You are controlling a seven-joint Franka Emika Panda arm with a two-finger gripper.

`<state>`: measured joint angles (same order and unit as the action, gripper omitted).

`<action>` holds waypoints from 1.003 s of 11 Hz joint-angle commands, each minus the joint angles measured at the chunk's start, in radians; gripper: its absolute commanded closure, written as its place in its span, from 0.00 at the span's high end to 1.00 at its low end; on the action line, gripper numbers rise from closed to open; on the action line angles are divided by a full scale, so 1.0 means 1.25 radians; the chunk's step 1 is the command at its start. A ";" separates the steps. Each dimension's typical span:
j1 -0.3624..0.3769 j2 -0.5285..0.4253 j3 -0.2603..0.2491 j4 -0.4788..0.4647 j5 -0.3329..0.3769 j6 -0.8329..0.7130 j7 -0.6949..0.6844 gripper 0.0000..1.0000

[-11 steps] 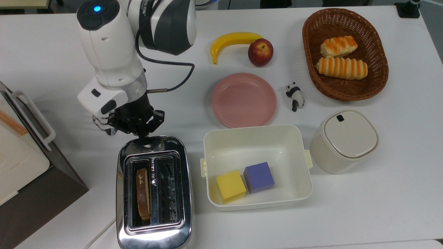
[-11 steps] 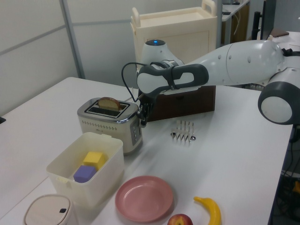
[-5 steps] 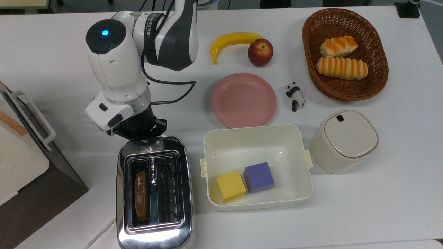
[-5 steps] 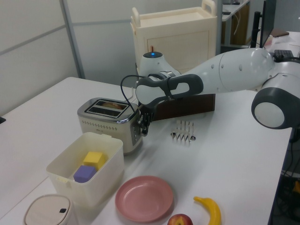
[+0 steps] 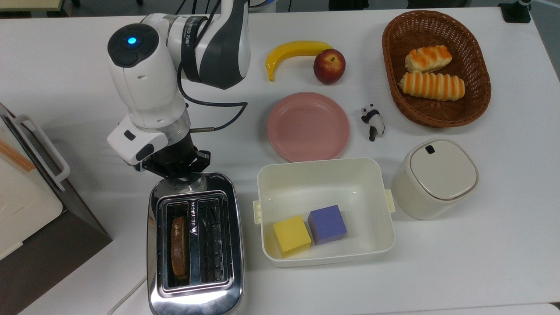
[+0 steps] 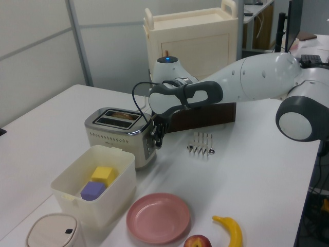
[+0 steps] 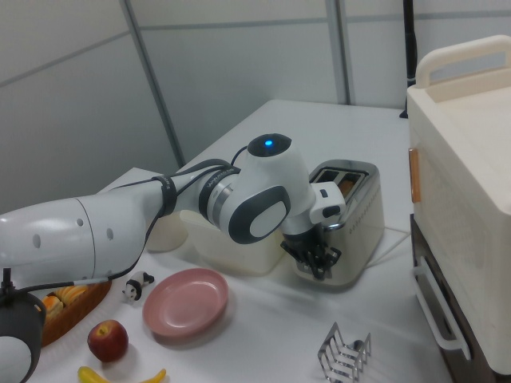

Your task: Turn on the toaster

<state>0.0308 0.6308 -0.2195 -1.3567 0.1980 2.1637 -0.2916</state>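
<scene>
The toaster (image 5: 194, 245) stands at the near edge of the white worktop (image 5: 481, 245) in the top view, toward the top view's left, with a white cord (image 5: 127, 295) leaving its lower end. A bread slice (image 5: 179, 247) sits low in the slot on the top view's left; the other slot holds nothing. The gripper (image 5: 177, 168) is positioned against the toaster's upper end in the top view, at the lever end; in the left view the gripper (image 6: 157, 136) is pressed close to the end face, about halfway down. Its fingers are together. A brown-and-cream box appliance (image 5: 26, 210) occupies the worktop's edge on the top view's left. Just beside the toaster on the top view's right is a cream bin (image 5: 380, 201) containing a yellow cube (image 5: 291, 235) and a purple cube (image 5: 327, 224), touching. A pink plate (image 5: 308, 126) lies beyond the bin.
</scene>
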 commanded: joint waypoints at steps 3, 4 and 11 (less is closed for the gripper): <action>-0.016 -0.056 -0.004 -0.003 0.021 0.015 -0.011 0.00; -0.020 -0.075 -0.004 -0.004 0.022 0.014 -0.011 0.00; -0.032 -0.206 -0.005 0.009 0.012 -0.149 -0.011 0.28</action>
<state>-0.0123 0.4516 -0.2212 -1.3243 0.1987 2.0473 -0.2916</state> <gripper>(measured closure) 0.899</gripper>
